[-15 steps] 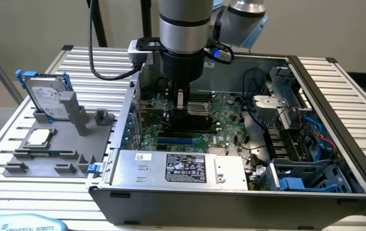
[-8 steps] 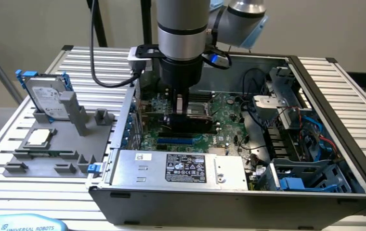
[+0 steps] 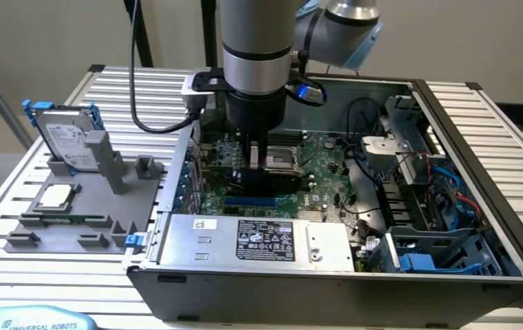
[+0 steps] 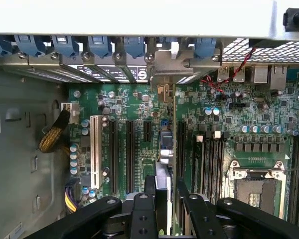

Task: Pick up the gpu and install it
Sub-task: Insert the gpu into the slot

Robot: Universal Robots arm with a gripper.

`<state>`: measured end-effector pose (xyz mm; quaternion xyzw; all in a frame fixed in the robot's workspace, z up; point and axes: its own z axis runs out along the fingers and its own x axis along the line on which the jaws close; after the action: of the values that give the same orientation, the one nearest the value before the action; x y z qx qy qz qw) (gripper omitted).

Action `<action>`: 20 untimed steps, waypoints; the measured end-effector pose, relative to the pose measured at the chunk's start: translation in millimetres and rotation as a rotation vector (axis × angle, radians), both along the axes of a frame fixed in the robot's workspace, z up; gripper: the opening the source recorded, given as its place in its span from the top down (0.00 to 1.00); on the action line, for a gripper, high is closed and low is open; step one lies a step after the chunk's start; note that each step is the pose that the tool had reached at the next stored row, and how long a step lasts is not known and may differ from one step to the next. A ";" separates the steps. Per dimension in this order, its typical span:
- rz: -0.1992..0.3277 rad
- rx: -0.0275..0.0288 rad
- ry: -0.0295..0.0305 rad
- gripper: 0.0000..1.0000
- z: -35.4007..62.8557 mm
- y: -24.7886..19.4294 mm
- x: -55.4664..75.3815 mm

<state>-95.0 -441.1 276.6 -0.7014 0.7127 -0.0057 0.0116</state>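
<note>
Wrist view puts your hand [image 4: 168, 199] clamped on the gpu [image 4: 172, 134], which stands edge-on over the motherboard [image 4: 139, 107], its bracket up against the rear slot openings of the case [image 3: 445, 179]. You are deep inside here. If the card edge sits even slightly off the slot [image 4: 181, 142], pressing down could bend it or scrape neighbouring parts. If the bracket catches on the rear frame, the card could tilt and slip in your grip.
</note>
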 end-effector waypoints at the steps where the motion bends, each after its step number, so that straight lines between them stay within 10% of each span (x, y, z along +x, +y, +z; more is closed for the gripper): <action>1: 0.000 -0.0001 0.0002 0.73 0.0 0.0 0.0; 20: -0.011 0.0002 0.0042 0.73 -6.5 -0.2 -4.1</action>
<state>-99.2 -441.2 270.1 -0.6974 0.7166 -0.0042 0.0101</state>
